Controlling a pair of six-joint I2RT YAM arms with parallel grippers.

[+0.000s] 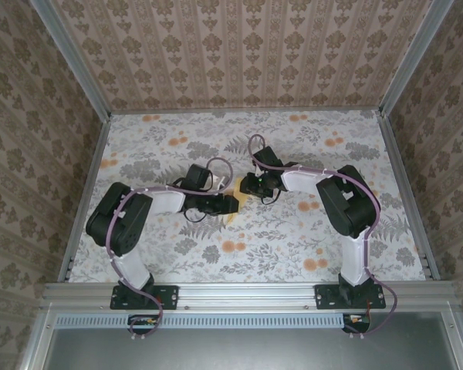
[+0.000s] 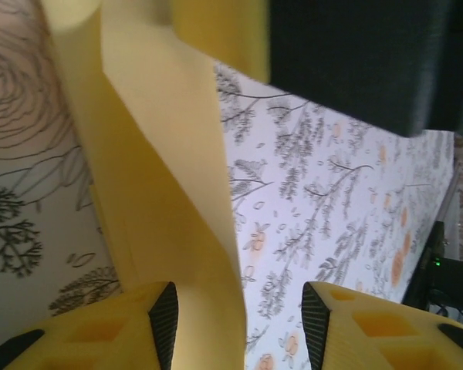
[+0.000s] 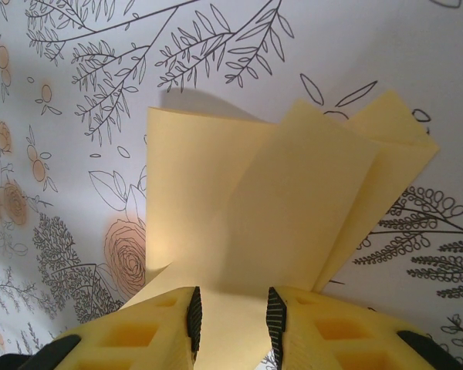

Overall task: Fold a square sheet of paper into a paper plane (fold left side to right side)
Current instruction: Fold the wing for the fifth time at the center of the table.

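The square sheet of paper (image 1: 233,208) lies partly folded at mid-table, yellow-orange, between both grippers. In the left wrist view the paper (image 2: 162,193) rises as a curved flap beside the left fingertip, and my left gripper (image 2: 239,324) is open with printed table showing in the gap. My left gripper (image 1: 222,204) sits at the sheet's left side. Over the sheet's far right side sits my right gripper (image 1: 248,185). In the right wrist view the folded layers (image 3: 278,200) fan out ahead. The right gripper (image 3: 231,320) stands partly open, its pads apart over the paper.
The tablecloth (image 1: 293,231) is white with grey leaves and orange flower prints. Metal rails (image 1: 85,208) and patterned walls close in the table on three sides. The right arm's dark body (image 2: 355,62) looms close above the paper in the left wrist view.
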